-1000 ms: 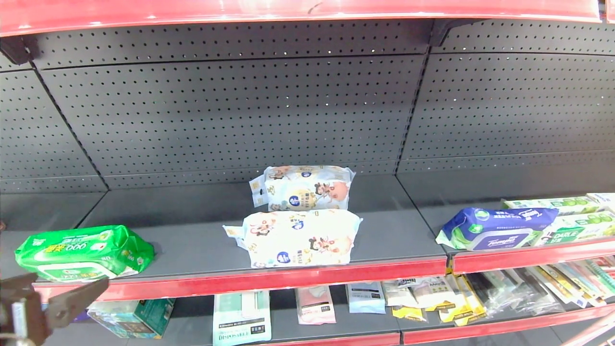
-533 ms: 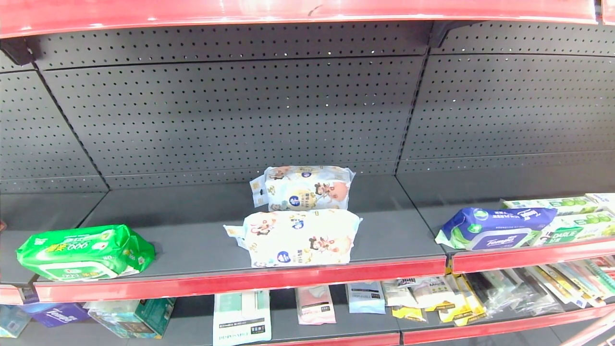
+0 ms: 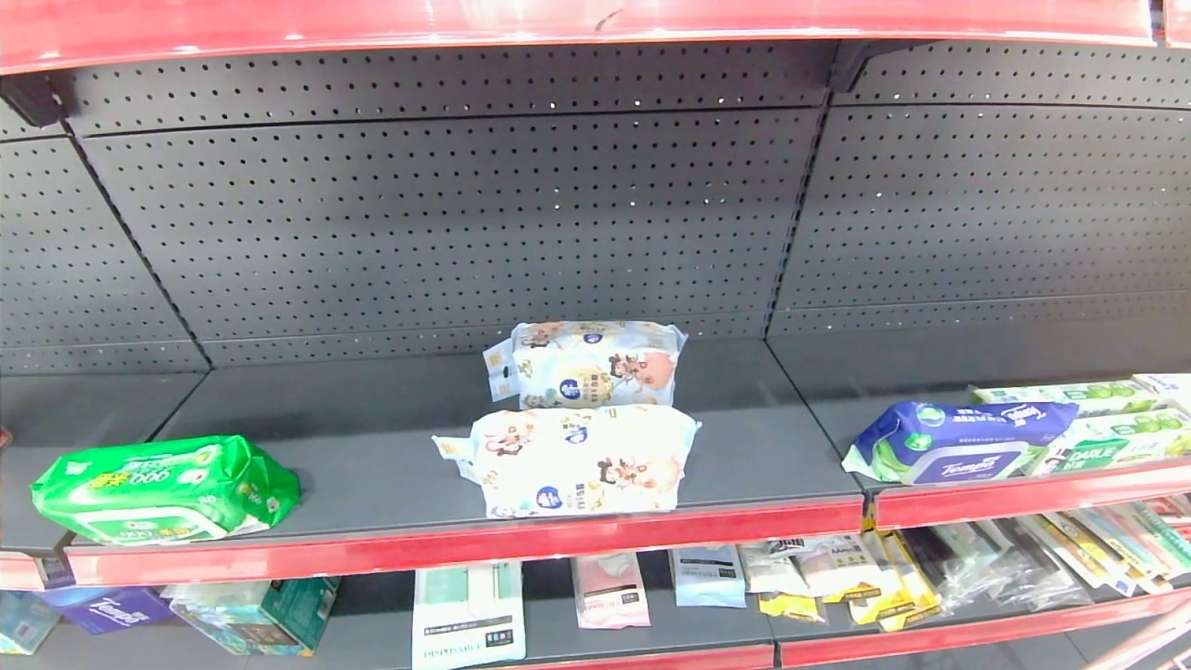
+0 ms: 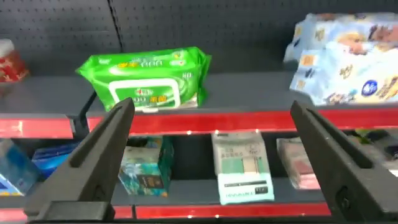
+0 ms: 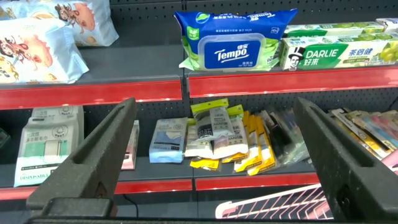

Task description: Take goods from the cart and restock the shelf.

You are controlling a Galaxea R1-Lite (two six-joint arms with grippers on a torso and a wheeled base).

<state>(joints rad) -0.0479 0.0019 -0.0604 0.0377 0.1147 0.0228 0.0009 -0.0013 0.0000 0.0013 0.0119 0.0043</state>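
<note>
Shelf point(image 3: 465, 547) runs across the lower half of my head view, red-edged, with dark pegboard point(image 3: 465, 233) behind it. The goods on it: a green pack point(image 3: 167, 489) at lower left near the front edge. At centre a front cartoon pack point(image 3: 582, 461) sits at the lip, with a rear cartoon pack point(image 3: 591, 363) just behind it. A blue pack point(image 3: 958, 442) is at the right, just beside green-and-white boxes point(image 3: 1107, 437). The lower shelf point(image 3: 930, 637) holds small packets and boxes. My left gripper point(image 4: 211, 106) is released, fingers spread wide with nothing between them, out in front of the shelf facing the green pack. My right gripper point(image 5: 214, 102) is likewise spread and empty, facing the blue pack.
</note>
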